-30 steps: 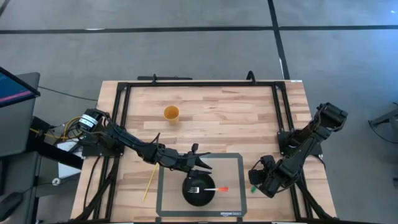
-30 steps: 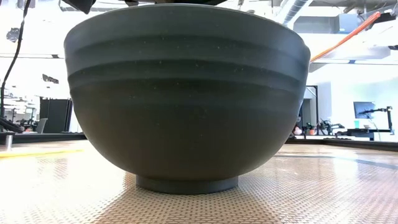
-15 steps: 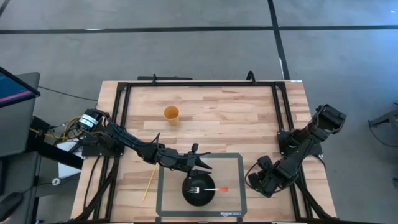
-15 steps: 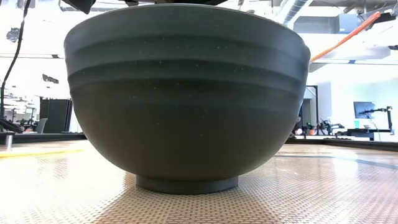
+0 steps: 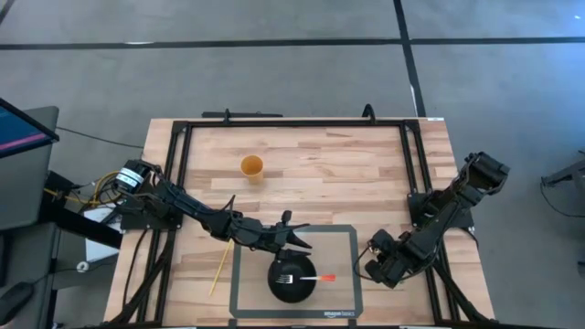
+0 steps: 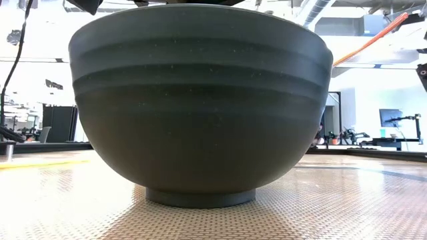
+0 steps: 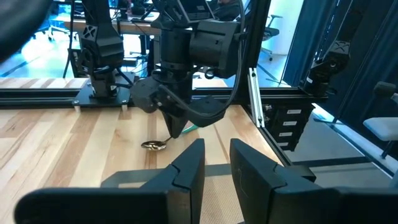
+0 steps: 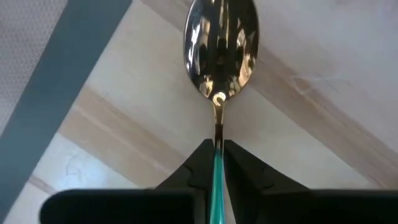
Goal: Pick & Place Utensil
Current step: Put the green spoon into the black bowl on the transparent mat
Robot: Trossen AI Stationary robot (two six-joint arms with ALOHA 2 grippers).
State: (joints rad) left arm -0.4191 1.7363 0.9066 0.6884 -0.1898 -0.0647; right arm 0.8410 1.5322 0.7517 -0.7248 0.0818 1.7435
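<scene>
A spoon with a gold bowl (image 8: 221,37) and a green handle lies on the wood right of the grey mat (image 5: 340,242). In the left wrist view its bowl (image 7: 154,145) rests on the table. My right gripper (image 5: 376,265) stands over it, shut on the handle. A dark bowl (image 5: 275,285) sits on the mat with an orange-handled fork (image 5: 307,278) in it. My left gripper (image 5: 300,239) hovers open just beyond the bowl, touching nothing. My right gripper (image 8: 216,152) pinches the spoon's green handle (image 8: 216,173) between its two fingertips, close to where it joins the gold neck. The fingers come from above, pointing down, and the spoon runs on past them. The spoon bowl end rests on the table; the handle slants up.
An orange cup (image 5: 251,166) stands far back on the table. A thin yellow stick (image 5: 219,265) lies left of the mat. The dark bowl (image 6: 200,100) fills the low view, the fork's orange handle (image 6: 377,37) sticking out over its rim. Black frame rails edge the table.
The right gripper has shifted slightly over the spoon; the green handle end that showed beside it a second ago is now covered. The left arm, bowl and fork have stayed where they were.
</scene>
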